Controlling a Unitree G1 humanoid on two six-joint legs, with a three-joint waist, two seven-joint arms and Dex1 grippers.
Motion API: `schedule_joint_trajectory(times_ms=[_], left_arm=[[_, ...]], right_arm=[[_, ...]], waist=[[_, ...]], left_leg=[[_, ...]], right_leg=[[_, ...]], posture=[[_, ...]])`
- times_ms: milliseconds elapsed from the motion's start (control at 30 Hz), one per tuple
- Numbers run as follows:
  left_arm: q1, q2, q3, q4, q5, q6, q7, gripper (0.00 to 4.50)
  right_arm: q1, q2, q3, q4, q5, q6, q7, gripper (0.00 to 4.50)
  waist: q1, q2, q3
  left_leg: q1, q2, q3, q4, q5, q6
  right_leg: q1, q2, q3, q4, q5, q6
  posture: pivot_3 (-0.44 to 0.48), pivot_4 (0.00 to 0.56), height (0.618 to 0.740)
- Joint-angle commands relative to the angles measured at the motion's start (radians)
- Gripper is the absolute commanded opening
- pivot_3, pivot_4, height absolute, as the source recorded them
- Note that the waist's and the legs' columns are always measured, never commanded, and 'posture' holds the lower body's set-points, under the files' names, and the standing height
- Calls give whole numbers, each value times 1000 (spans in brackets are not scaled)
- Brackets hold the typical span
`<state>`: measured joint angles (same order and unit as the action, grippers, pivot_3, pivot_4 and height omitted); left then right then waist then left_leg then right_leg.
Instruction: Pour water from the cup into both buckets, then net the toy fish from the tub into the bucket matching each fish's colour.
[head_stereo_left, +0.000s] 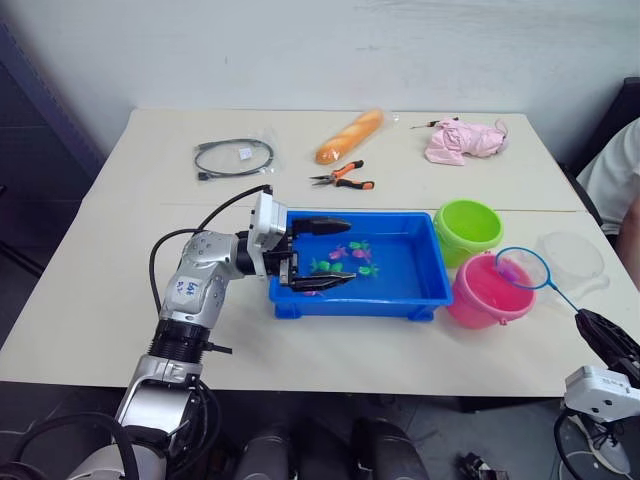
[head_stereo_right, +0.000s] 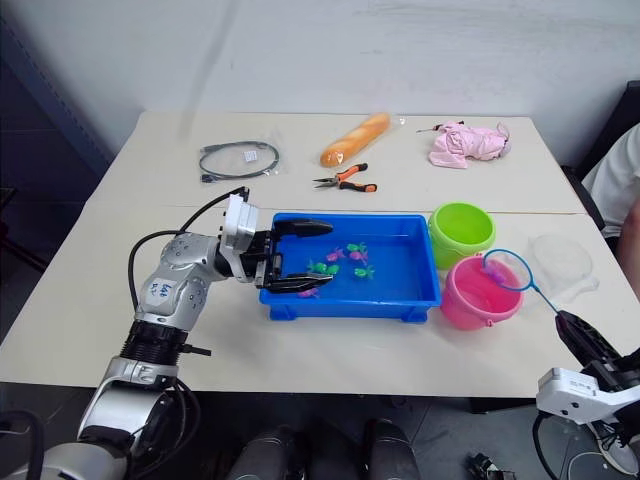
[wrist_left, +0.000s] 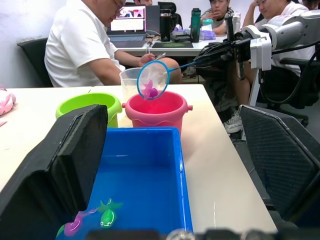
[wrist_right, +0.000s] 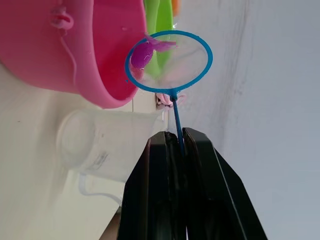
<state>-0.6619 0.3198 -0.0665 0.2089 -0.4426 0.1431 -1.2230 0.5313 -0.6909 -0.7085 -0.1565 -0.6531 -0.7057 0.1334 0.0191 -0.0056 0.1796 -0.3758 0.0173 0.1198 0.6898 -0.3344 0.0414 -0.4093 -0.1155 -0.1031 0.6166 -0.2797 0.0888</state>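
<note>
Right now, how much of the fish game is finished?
Pouring looks done: the clear plastic cup sits empty. In hand: the right gripper, fingers shut on the round blue net, holds a pink fish over the pink bucket. Left: several small fish in the blue rectangular tub.

Pink fish (wrist_right: 140, 55) in net (wrist_right: 170, 56) over pink bucket (head_stereo_left: 487, 293).

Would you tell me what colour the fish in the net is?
Pink/magenta fish in the blue-rimmed net; right wrist view shows it best.
</note>
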Motion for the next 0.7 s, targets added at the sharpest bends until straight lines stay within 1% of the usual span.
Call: schedule_joint_trajectory(times_ms=[33,200,267,333,367,400,433,467,567,633,700], left_arm=[[-16,-6,-4,-29,0,-12,4,4485],[-13,-7,-8,-31,1,-16,3,4485],[-12,-6,-10,-32,2,-17,2,4485],[-12,2,-5,-32,-1,-15,1,4485],[-10,9,-2,-34,-4,-12,-4,4485],[-11,20,2,-30,-6,-10,-13,4485],[-10,37,9,-24,-9,-2,-22,4485],[-9,51,14,-19,-11,3,-29,4485],[-11,109,32,0,-12,8,-53,4485],[-11,153,58,23,-11,7,-62,4485],[-6,195,82,40,-8,11,-59,4485]], right_arm=[[22,4,-31,-36,-15,20,-39,0],[48,39,-40,-101,-4,48,-66,0],[41,65,-54,-133,44,97,-57,0],[50,65,-35,-155,153,119,2,0],[61,58,-21,-169,227,125,40,0],[74,50,1,-194,337,154,98,0],[94,51,15,-244,481,225,165,0],[109,51,16,-288,589,280,213,0],[141,24,-25,-412,834,460,320,0],[150,-30,-38,-503,1061,642,385,0],[98,-122,-49,-555,1245,810,410,0]], waist=[[0,0,0],[1,0,0],[1,0,0],[1,0,0],[0,0,0],[0,0,0],[-1,0,0],[-2,0,0],[-7,0,0],[-12,0,0],[-20,0,0]], left_leg=[[0,0,0,0,0,0],[0,0,0,-1,0,0],[0,0,0,-1,0,0],[0,0,0,-1,0,0],[0,0,0,-1,0,0],[1,0,0,-1,0,0],[1,1,0,-2,0,0],[1,1,0,-3,0,0],[3,1,0,-5,0,0],[4,2,0,-5,0,0],[4,2,0,-5,0,1]], right_leg=[[0,0,0,0,0,0],[0,0,0,0,0,0],[0,0,0,0,0,0],[0,0,0,0,0,0],[0,0,0,0,0,-1],[0,0,0,0,0,-1],[0,0,0,0,0,-1],[0,0,0,0,-1,-1],[0,0,0,0,-1,-2],[1,-1,0,1,-1,-3],[1,-1,0,1,-2,-3]], posture=[[0,150,740],[0,150,740],[0,150,740],[0,150,740],[0,150,740],[0,150,740],[0,150,740],[0,150,740],[0,150,740],[0,150,740],[0,150,740]])
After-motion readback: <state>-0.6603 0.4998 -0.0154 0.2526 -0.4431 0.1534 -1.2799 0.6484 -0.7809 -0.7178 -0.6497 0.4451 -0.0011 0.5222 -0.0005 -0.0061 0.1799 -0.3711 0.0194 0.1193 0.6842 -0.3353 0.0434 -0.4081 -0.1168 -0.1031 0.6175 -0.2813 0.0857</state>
